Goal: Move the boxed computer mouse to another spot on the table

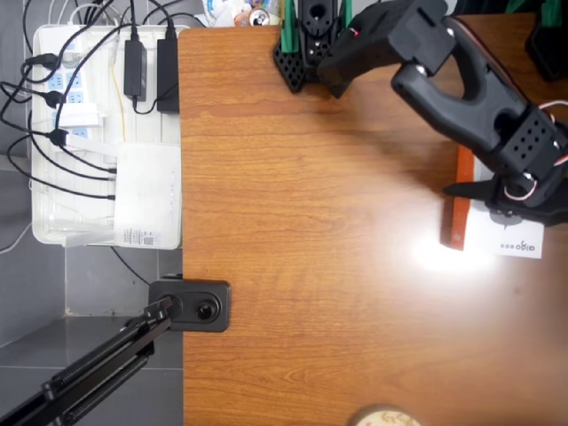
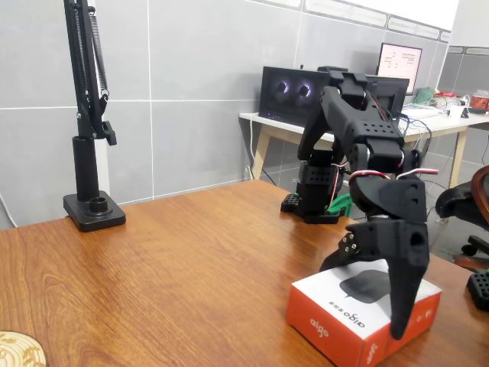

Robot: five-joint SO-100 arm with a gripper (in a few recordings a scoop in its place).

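Now boxed computer mouse [image 2: 359, 313] lies flat on table [image 2: 176, 260], directly under gripper [image 2: 374, 294]; jaws spread wide astride box, not clamped, holding nothing.

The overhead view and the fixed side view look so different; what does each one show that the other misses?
From overhead: a white tray of cabled power strips, with a white router-like device, left of the table.

From the fixed view: the printed mouse picture on the boxed computer mouse, plus monitors on a desk behind.

Both show the gripper over the box and the clamped black stand.
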